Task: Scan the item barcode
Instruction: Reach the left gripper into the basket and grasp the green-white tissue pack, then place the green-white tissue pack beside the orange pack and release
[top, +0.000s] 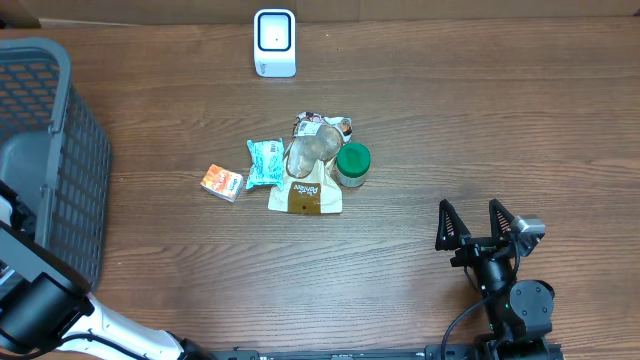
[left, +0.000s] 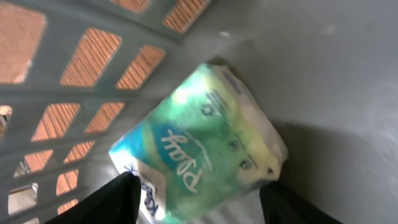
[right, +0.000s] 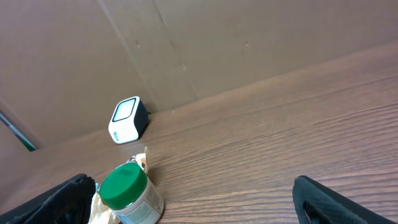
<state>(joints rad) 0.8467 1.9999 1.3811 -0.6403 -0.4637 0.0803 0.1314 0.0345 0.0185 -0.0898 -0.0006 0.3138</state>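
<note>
A dark brown wooden table (top: 450, 120) with long, wavy grain fills the scene. Behind its far edge stands a plain cardboard backdrop (right: 249, 37) – flat tan panels, one slanting crease. The light is soft and even, with faint shadows.

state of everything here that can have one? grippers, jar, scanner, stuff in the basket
left gripper: open, a finger on each side of the green packet
right gripper: open, nothing between the fingers
green packet: lying in the basket, not gripped
basket: upright
jar: upright, green lid on
scanner: upright; on or off, cannot tell
orange box: lying flat
</note>
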